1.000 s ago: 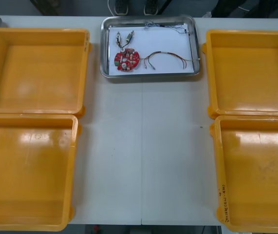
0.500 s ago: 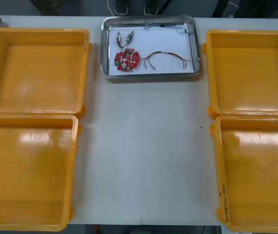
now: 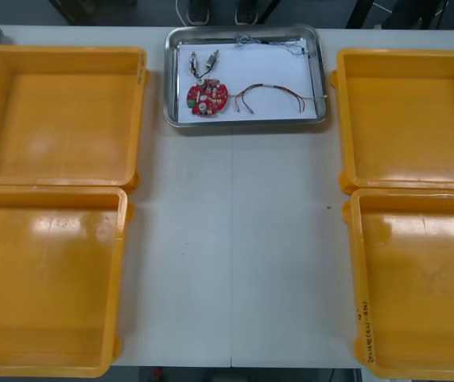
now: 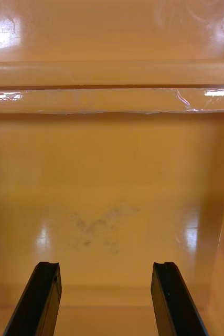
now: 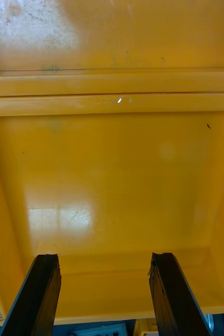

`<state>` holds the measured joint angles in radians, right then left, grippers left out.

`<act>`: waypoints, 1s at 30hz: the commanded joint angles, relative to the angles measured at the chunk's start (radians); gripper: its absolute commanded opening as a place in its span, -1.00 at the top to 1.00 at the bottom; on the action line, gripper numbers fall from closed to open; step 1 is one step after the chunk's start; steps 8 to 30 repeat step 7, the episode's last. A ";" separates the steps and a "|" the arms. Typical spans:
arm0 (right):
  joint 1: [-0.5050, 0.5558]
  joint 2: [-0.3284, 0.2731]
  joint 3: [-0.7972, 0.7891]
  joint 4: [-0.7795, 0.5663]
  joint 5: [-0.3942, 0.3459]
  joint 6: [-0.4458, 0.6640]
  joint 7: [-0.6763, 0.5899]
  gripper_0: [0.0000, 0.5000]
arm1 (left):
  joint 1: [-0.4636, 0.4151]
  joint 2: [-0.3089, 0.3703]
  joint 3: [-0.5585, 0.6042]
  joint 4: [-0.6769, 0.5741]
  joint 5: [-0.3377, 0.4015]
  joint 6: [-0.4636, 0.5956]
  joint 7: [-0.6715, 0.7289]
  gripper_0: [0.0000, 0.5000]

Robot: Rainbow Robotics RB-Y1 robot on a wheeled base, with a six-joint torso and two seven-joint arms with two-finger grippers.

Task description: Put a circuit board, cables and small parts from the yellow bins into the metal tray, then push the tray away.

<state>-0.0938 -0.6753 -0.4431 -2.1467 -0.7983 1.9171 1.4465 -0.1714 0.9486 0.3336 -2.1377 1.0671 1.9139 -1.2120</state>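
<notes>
Currently both arms are out at the sides of the desk (image 3: 234, 255). Left end effector (image 5: 104, 257) is open, fingers wide apart, over the floor of a left yellow bin (image 5: 112, 173). Right end effector (image 4: 105, 265) is open too, over a right yellow bin (image 4: 112, 184). Metal tray (image 3: 244, 122) sits at the far middle of the desk. Inside it: red circuit board (image 3: 207, 97), small metal parts (image 3: 203, 62) just beyond the board, red and yellow cable (image 3: 270, 89) beside the board, 1 thin cable (image 3: 274, 41) along the far wall.
</notes>
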 commanded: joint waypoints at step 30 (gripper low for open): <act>0.016 -0.039 0.004 -0.002 -0.009 0.003 -0.032 -1.00 | 0.018 0.047 0.035 -0.027 -0.009 0.006 -0.067 -1.00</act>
